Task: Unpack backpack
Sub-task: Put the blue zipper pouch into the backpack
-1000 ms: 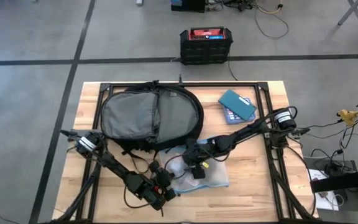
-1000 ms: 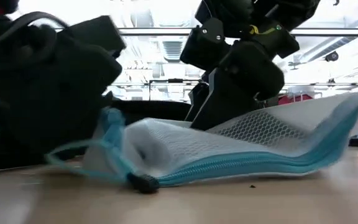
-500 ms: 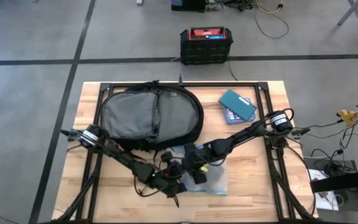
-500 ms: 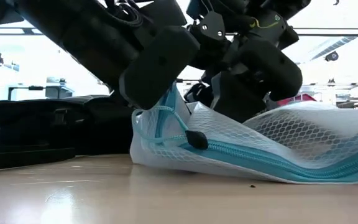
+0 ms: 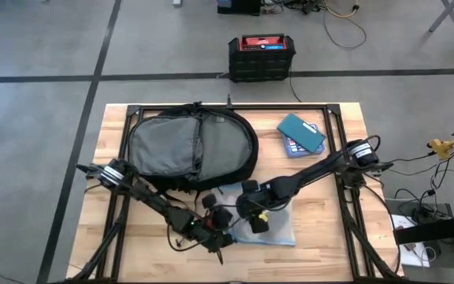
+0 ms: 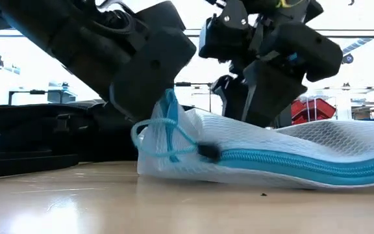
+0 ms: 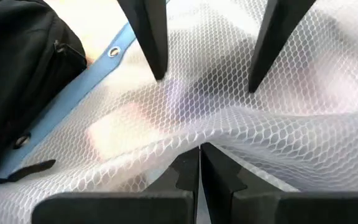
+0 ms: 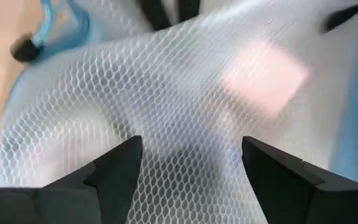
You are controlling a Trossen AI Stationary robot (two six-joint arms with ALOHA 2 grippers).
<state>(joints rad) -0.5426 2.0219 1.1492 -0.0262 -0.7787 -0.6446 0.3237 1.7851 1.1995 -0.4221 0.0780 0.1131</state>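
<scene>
Two robot arms worked over a white mesh pouch [image 5: 268, 229] with a blue zipper [image 6: 291, 161] on the wooden bench [image 5: 321, 213], just in front of the backpack [image 5: 191, 150], which lay flat and unzipped at the bench's far left with its grey lining showing. The left pincer [image 7: 199, 163] was clenched on a fold of the mesh at the pouch's zipper-pull end, apparently to pin it down or hold it steady. The right pincer [image 8: 191, 163] hung directly above the pouch's middle with its fingers spread apart, gripping nothing, seemingly placed to take hold of the netting or whatever lay inside; a pale, flat shape showed through the mesh but could not be identified. The blue pull cord [image 6: 158, 133] looped loose at the pouch's end. A teal book-like item [image 5: 300, 132] rested on the bench near the far right corner, well apart from the pouch, suggesting some unpacking was already done. A black crate [image 5: 261, 57] with a red top stood on the floor beyond the bench
</scene>
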